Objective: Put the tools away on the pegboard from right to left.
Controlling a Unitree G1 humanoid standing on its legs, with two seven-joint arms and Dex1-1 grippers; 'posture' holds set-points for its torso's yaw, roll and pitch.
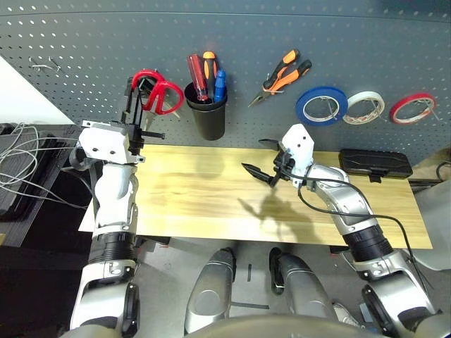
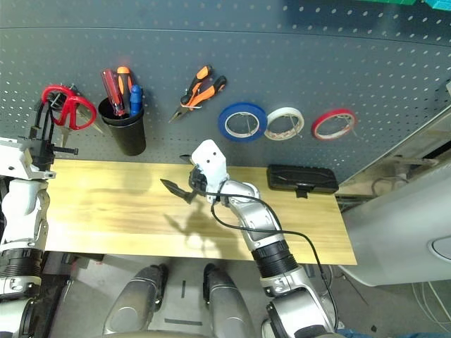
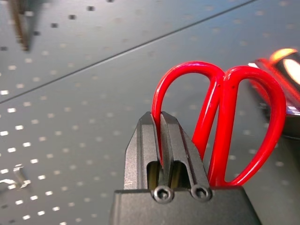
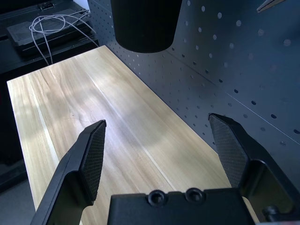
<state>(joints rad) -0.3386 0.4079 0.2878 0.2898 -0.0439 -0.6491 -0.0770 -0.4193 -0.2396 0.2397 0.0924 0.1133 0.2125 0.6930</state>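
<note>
My left gripper (image 1: 136, 90) is raised at the pegboard (image 1: 84, 42), left of the black cup (image 1: 206, 113), and is shut on one handle loop of the red-handled scissors (image 1: 158, 93). In the left wrist view the fingers (image 3: 140, 140) pinch the red loop of the scissors (image 3: 220, 117). The blue-handled screwdriver (image 1: 220, 86) stands in the cup. The orange-and-black pliers (image 1: 282, 74) and the blue tape roll (image 1: 320, 105) hang on the board. My right gripper (image 1: 261, 157) hovers open over the middle of the wooden table (image 1: 197, 204), holding nothing, its fingers (image 4: 93, 150) wide apart.
A white tape ring (image 1: 363, 107) and a red one (image 1: 412, 108) hang right of the blue roll. The cup also holds red and orange handles. A black case (image 1: 375, 163) lies at the table's back right. Cables (image 1: 21, 162) lie left of the table. A bare hook (image 1: 46, 67) sits far left.
</note>
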